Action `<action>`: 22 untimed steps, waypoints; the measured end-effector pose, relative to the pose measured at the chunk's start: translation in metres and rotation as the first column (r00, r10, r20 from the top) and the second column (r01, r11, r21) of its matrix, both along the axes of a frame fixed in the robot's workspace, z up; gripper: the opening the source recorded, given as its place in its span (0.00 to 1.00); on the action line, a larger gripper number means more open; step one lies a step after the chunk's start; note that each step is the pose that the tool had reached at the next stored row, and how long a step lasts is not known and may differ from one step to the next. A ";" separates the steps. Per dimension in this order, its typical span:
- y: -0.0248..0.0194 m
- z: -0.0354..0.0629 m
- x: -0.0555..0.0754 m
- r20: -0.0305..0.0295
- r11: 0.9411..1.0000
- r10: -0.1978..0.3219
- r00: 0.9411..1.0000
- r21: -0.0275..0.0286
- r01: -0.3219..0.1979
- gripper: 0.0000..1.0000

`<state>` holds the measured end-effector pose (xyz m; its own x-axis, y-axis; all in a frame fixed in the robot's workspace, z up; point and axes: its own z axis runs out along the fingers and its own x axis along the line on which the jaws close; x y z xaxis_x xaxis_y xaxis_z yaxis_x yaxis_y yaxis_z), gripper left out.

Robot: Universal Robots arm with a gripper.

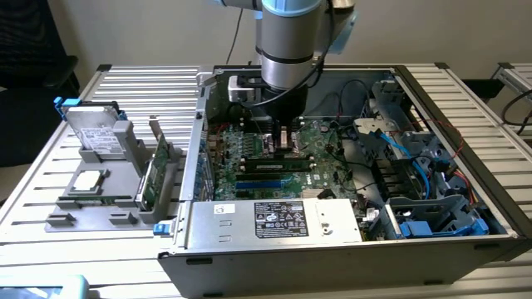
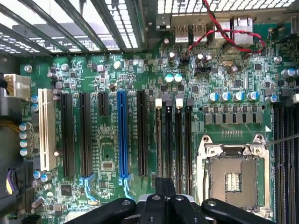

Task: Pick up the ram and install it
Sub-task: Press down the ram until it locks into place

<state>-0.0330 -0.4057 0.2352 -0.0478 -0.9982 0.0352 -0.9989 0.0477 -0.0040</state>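
Black gripper linkage sits closest to our wrist camera, its fingers drawn fully together with nothing between them. Just beyond the fingertips we see the green motherboard, matte and densely studded with small silver capacitors, ruled by long parallel black slots, one blue slot and one white slot. Off to one side of the fingers lies the square, metal-framed processor socket, open and shiny. In the exterior view we find the ram, a thin dark stick, lying along a slot just in front of the fingers, apart from them. Our arm reaches down into the open grey steel computer case, which rests on a ribbed aluminium table. Case walls, blue cables and drive bays stand clear of the fingers.
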 end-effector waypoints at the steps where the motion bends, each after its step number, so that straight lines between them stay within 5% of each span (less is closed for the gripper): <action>1: 0.0000 0.0000 -0.003 0.000 1.000 0.000 1.000 0.000 0.000 0.11; 8: 0.0000 0.0000 -0.019 0.006 1.000 0.000 1.000 0.000 0.000 0.11; 15: 0.0000 -0.0019 -0.029 0.027 1.000 0.000 1.000 0.000 0.000 0.11; 22: 0.0000 -0.0031 -0.033 0.031 1.000 -0.001 1.000 0.000 0.001 0.11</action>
<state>-0.0659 -0.4056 0.2321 -0.0495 -0.9982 0.0337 -0.9982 0.0483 -0.0346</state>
